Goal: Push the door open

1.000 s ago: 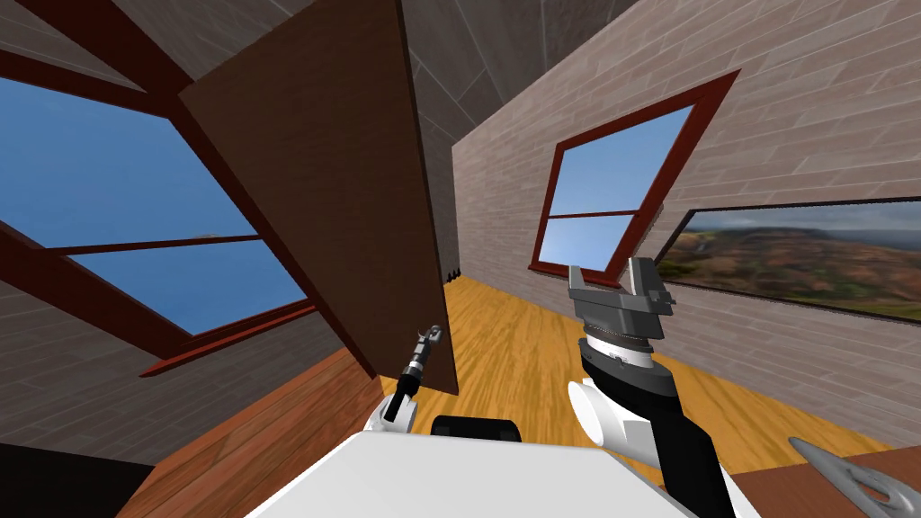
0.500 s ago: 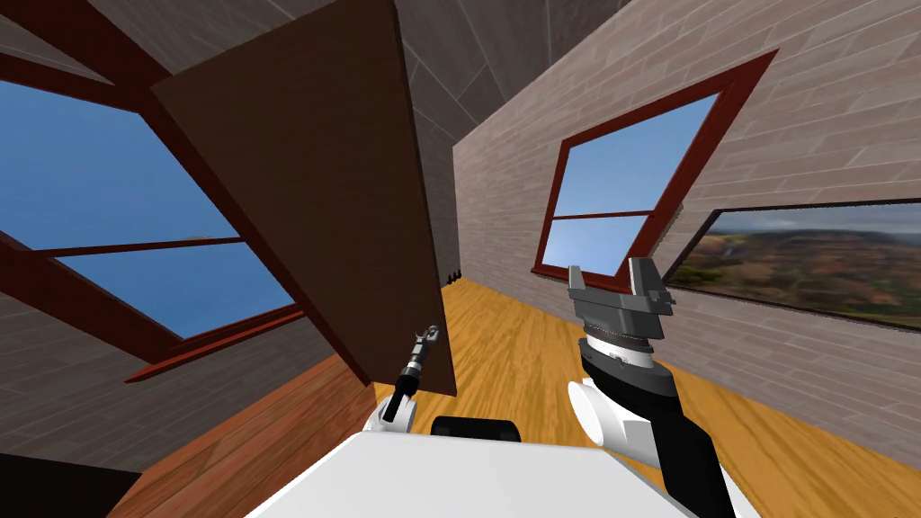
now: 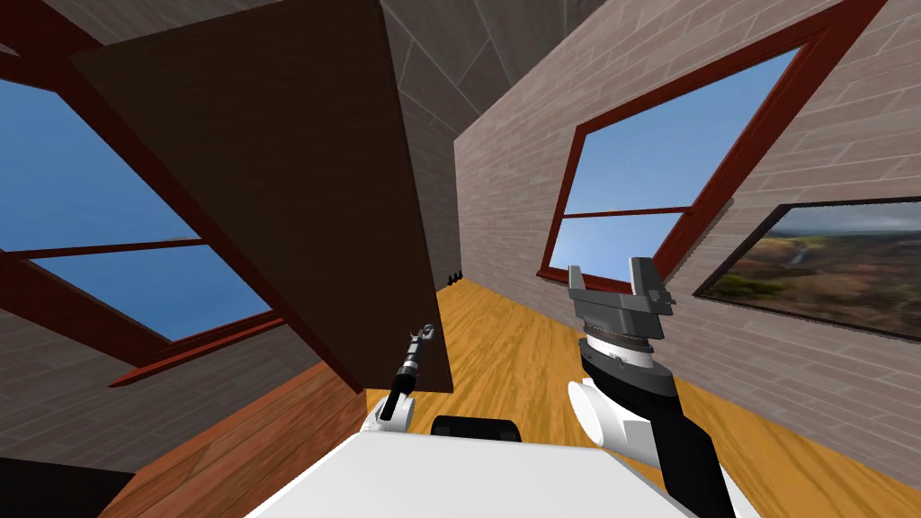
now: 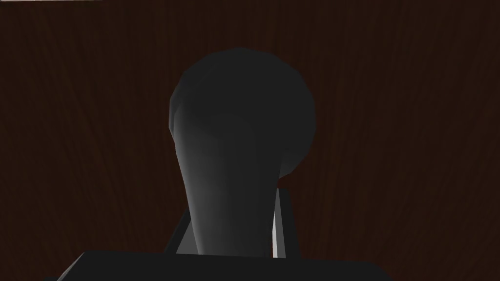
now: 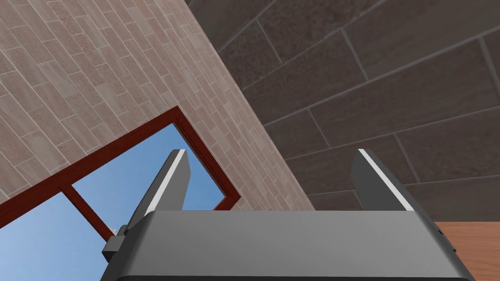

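Moved closer than a second ago, with the door (image 3: 270,180) ajar just ahead-left. Pinching its knob (image 4: 241,107) in the left gripper (image 3: 428,334); holding the right gripper (image 3: 610,270) spread wide, empty. Seemingly making headway.

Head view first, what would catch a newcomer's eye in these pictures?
The big dark brown door dominates, standing ajar across the upper left of the head view, with the left gripper at its lower edge. In the left wrist view a rounded grey knob sits between that gripper's fingers against the door's dark wood. The right gripper stands open and raised before the red-framed window.
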Robot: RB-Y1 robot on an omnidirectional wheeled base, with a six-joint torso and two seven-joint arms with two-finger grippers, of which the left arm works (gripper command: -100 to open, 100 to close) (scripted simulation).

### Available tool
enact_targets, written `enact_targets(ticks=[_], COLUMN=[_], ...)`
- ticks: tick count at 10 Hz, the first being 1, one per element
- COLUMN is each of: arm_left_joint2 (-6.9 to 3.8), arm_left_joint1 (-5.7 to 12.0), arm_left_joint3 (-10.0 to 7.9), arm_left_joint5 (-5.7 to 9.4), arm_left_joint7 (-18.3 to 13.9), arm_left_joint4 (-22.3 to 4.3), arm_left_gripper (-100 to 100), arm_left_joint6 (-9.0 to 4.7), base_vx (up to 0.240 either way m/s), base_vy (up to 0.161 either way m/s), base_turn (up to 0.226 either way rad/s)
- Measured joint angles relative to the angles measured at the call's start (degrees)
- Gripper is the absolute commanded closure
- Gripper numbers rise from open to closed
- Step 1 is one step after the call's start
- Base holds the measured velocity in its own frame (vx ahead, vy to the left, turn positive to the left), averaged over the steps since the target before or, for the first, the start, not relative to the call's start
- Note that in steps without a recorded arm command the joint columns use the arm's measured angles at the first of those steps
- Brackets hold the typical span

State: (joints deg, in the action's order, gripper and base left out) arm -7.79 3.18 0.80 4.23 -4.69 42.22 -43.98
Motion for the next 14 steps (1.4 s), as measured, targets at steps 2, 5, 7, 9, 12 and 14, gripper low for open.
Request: enact_targets(ticks=[2,5,7,9,12,14], arm_left_joint2=[0.12,0.25,0.21,0.12,0.01,0.00], arm_left_joint1=[0.43,0.56,0.39,0.16,0.16,0.40], arm_left_joint3=[-1.15,-2.08,-3.06,-4.47,-6.63,-7.67], arm_left_joint5=[0.53,1.00,1.53,2.24,3.36,3.88], arm_left_joint7=[0.49,0.97,1.34,1.92,2.71,3.18], arm_left_joint4=[-0.79,-1.49,-1.27,-0.56,-1.28,-1.53], arm_left_gripper=[100,100,100,100,100,100], arm_left_joint6=[-0.36,-0.40,-0.19,0.30,0.04,-0.10], base_vx=[0.122,0.169,0.167,0.192,0.202,0.130], base_vy=[-0.049,-0.058,-0.068,-0.112,-0.073,-0.025], base_turn=[0.029,0.052,0.047,0.085,0.058,0.029])
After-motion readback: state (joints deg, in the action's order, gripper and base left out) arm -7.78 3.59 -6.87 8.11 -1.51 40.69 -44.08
